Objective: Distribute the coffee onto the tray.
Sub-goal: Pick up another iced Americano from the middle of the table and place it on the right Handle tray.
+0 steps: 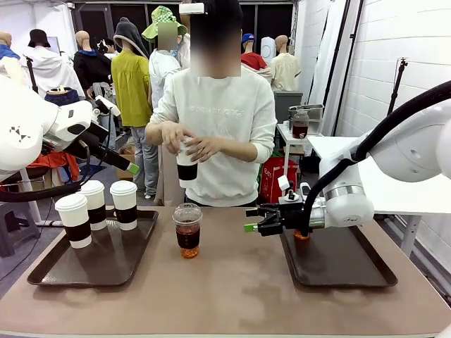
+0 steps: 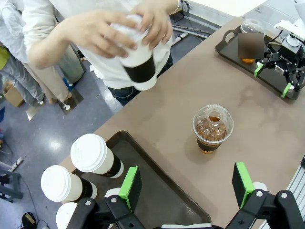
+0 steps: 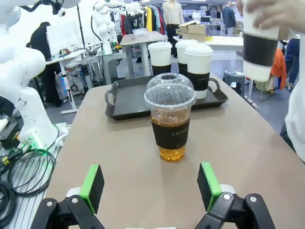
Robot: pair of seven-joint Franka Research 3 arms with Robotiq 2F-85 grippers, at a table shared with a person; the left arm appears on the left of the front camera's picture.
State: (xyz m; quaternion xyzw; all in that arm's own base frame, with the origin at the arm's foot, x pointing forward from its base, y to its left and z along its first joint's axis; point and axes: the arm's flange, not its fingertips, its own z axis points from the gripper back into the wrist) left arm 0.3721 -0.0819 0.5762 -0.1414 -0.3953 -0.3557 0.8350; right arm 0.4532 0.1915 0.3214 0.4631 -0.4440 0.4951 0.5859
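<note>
Three white cups [image 1: 94, 204] with dark sleeves stand close together on the left tray [image 1: 49, 271], toward its far left corner. One clear cup [image 1: 187, 231] of dark coffee with a dome lid stands upright on the bare table [image 1: 232, 296] between the two trays, nearer the left one and touching neither. At the far side the person [image 1: 225, 105] holds a fourth white cup [image 1: 187, 167] in both hands [image 1: 201, 146], lifted well above the table and tilted, with one hand over its lid. A second clear cup [image 2: 251, 26] sits on the right tray [image 1: 352, 271] at its far left corner, just behind the right gripper [image 1: 250, 219]. That gripper hangs low over the tray's left edge and lies level, pointing toward the middle clear cup, its jaws spread wide with nothing between them; in the right wrist view the cup stands straight ahead and well apart from the fingertips. The left gripper [image 2: 186, 181] is raised above the near right part of the left tray and looks down, its jaws also spread wide and empty, the middle clear cup showing beyond them on the table.
</note>
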